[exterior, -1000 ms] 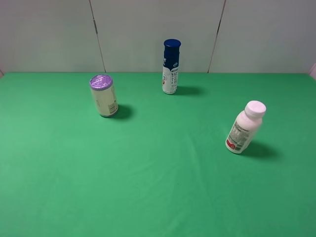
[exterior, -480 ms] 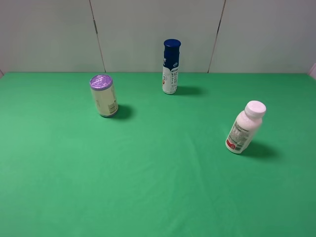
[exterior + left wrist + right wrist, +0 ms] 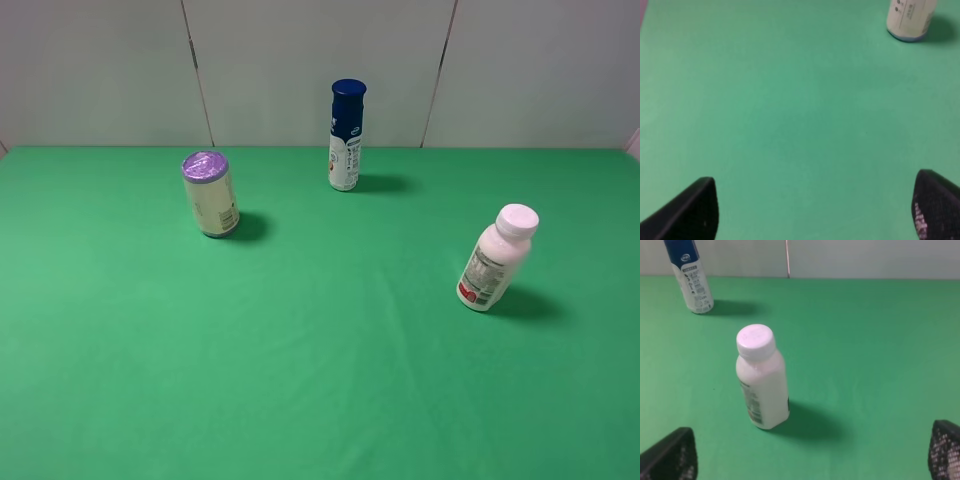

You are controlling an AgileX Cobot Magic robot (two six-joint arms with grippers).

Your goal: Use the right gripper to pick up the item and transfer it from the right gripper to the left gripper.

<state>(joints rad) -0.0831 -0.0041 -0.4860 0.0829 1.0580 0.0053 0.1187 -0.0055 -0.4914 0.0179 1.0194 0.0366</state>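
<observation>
Approach step only, nothing grasped yet. Upright on the green cloth [image 3: 320, 380], at the right, the item [image 3: 761, 380], ahead of the right gripper [image 3: 807, 460], jaws wide apart, empty. Same for the left gripper [image 3: 815, 212]: apart, empty. Next: advance, straddle the body, close gently.

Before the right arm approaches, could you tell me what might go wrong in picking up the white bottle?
The white bottle stands upright and slim on the green cloth; a glancing touch could topple it. In the right wrist view it sits off-centre between the fingers of the open right hand, so one finger may strike it first.
</observation>
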